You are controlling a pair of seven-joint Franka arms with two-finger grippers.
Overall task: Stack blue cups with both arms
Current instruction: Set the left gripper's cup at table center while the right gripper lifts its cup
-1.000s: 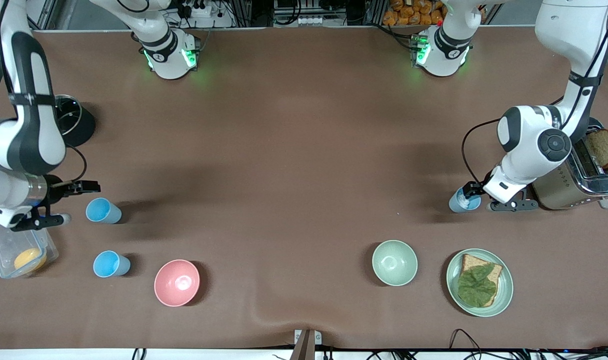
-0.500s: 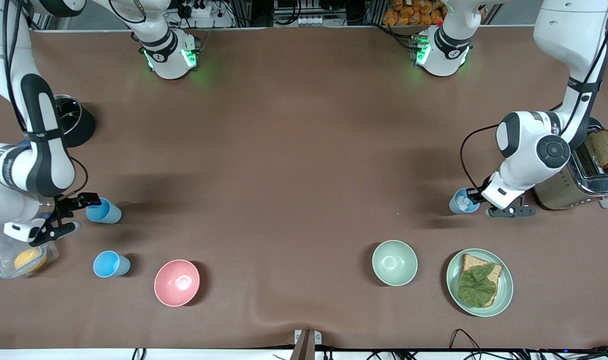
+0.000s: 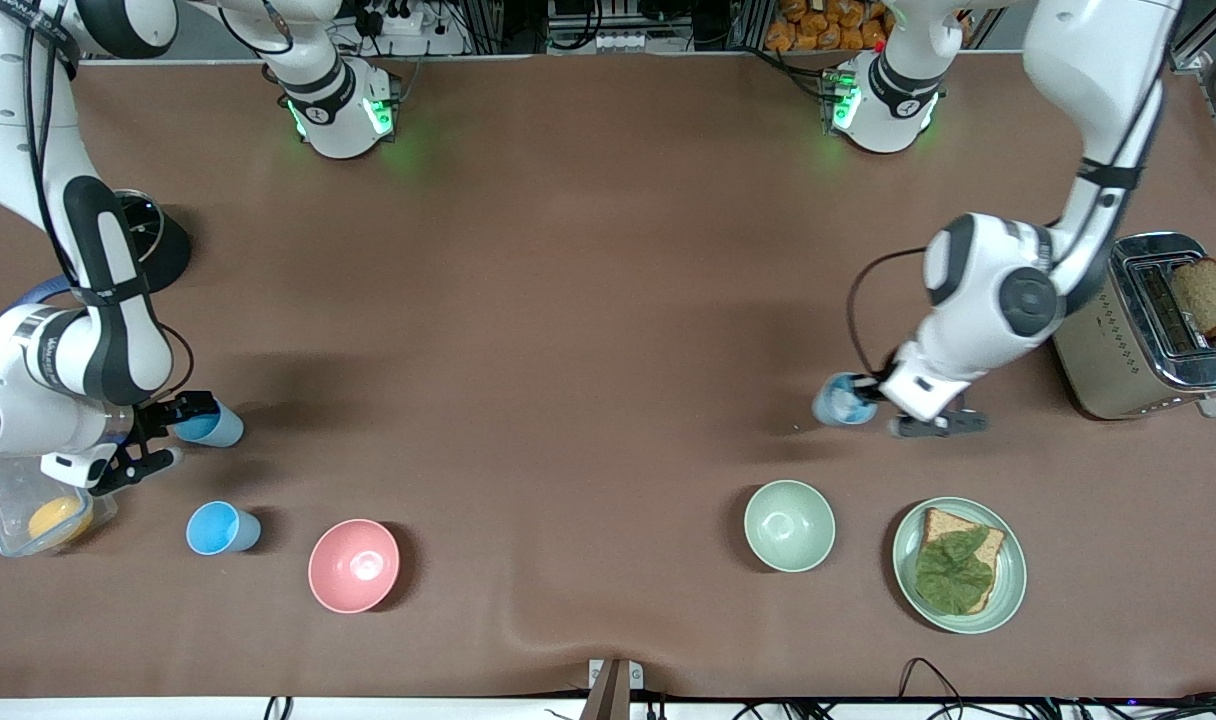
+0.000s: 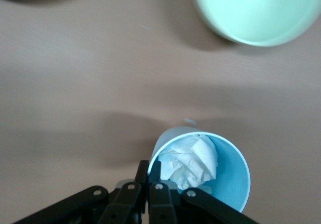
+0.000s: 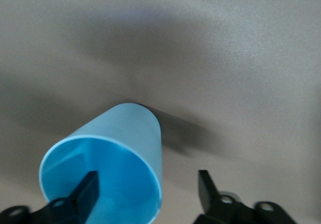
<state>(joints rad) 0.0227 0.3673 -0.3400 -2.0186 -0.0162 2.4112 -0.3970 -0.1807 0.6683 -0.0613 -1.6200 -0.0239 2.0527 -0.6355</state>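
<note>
The left claw [image 3: 873, 405] pinches the rim of a blue cup [image 3: 840, 401] with crumpled tissue inside, over the counter [image 3: 568, 300], likely for carrying. The right claw [image 3: 173, 432] is spread, straddling another cup's [image 3: 211, 426] wall, ready to clamp. A third cup [image 3: 222, 527] stands close by.

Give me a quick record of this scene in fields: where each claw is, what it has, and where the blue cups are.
left claw: shut on the rim of a grey-blue cup with crumpled white paper inside, over the table near the green bowl
right claw: open, one finger inside a blue cup, one outside
third cup: free on the table, beside the pink bowl
stacked: none yet
</note>
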